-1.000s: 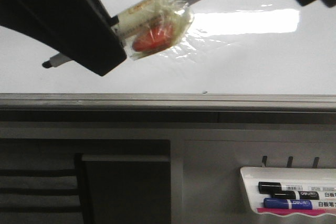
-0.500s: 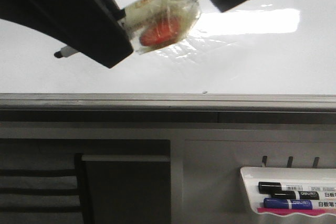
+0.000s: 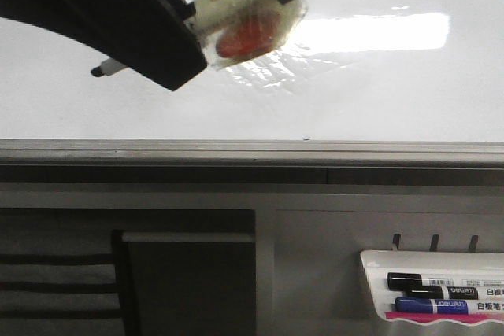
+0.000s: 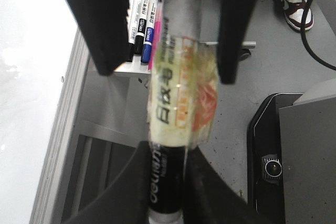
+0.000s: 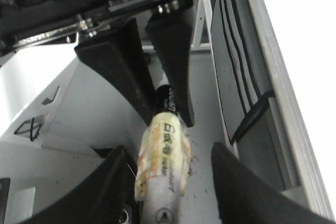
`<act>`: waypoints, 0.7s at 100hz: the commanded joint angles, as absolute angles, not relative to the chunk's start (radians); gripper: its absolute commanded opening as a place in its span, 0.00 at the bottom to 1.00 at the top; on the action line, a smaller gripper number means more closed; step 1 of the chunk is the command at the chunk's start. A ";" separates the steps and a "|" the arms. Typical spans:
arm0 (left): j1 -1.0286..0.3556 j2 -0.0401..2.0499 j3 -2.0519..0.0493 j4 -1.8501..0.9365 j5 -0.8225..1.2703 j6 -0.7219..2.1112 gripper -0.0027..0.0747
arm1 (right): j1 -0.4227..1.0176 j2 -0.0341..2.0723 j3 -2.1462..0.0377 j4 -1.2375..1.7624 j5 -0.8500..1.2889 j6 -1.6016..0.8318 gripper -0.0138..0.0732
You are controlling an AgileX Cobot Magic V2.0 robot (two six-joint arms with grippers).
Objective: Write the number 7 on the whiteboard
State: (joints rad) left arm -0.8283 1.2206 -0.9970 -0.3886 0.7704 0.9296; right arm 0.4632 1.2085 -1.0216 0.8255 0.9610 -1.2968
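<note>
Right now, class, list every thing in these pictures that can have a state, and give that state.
Left gripper: shut on the marker.
Right gripper: open, fingers either side of the marker's rear end.
Marker: held, its middle wrapped in clear tape.
Whiteboard: blank, no writing visible.
Spare markers: capped, lying in the tray.
</note>
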 commanded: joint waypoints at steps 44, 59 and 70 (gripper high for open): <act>-0.839 1.199 -1.032 -0.425 0.721 0.932 0.01 | 0.493 1.195 -1.066 0.781 0.928 -1.201 0.52; -0.839 1.199 -1.032 -0.425 0.719 0.932 0.01 | 0.493 1.195 -1.066 0.795 0.928 -1.201 0.48; -0.839 1.199 -1.032 -0.425 0.719 0.932 0.01 | 0.493 1.195 -1.066 0.795 0.928 -1.201 0.36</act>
State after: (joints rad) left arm -0.8283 1.2206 -0.9970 -0.3886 0.7676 0.9296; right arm 0.4896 1.2107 -1.0345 0.7427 0.9537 -1.2047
